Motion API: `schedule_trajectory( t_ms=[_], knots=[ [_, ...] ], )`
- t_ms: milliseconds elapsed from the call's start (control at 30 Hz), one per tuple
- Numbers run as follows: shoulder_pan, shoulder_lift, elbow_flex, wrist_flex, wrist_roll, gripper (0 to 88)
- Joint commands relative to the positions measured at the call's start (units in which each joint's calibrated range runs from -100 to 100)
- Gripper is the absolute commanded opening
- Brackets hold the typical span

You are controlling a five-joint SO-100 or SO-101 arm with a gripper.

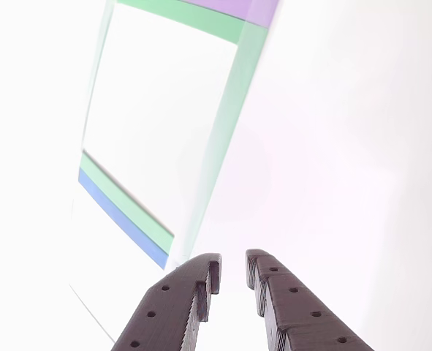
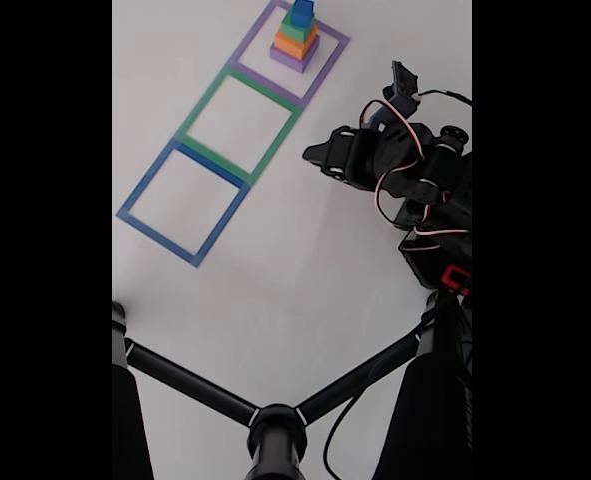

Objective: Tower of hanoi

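Gripper (image 1: 232,272) empty, jaws slightly apart; tower of hanoi (image 2: 297,40) stacked whole in far purple square (image 2: 250,53), untouched start state.

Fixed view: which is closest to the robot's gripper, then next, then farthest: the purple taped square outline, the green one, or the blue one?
From the gripper in the fixed view:
1. Green taped square outline, middle of the row, just left of the gripper.
2. Purple taped square outline, top, holding the stacked plastic blocks.
3. Blue taped square outline, bottom left.
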Motion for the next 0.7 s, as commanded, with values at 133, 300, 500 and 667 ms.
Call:
schedule_trajectory(
  t_ms=[133,300,500,667],
  knots=[
    [0.4,-0.6,0.4,0.2,-0.4,0.1],
    [0.1,-0.6,0.4,0.2,0.5,0.1],
    [-1.9,-0.6,0.4,0.4,4.5,0.1],
    [-1.8,-0.6,0.4,-1.6,14.9,0.1]
  ],
)
